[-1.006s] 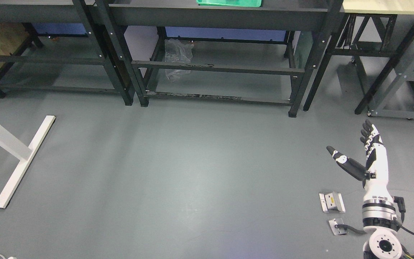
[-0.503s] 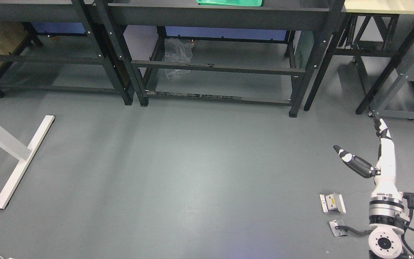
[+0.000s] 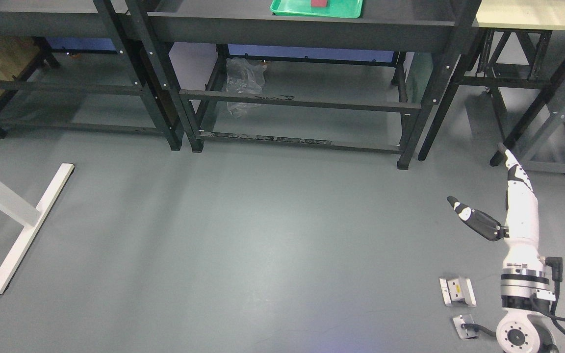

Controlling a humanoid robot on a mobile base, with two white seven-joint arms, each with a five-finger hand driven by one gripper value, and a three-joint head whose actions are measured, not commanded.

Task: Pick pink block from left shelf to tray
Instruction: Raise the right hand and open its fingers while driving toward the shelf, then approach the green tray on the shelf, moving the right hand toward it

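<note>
The pink block still sits in the green tray on the dark shelf, so the job looks still to be done. Only 1 reddish-pink edge shows at the top. The right hand hangs spread and empty over the floor.

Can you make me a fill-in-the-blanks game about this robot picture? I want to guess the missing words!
1. The tray on the black shelf is the colour ____.
2. The robot's right hand is holding ____.
3. A crumpled clear plastic bag lies ____ the shelf that holds the tray.
4. The long white bar lies on the ____.

Missing words: green; nothing; under; floor
</note>
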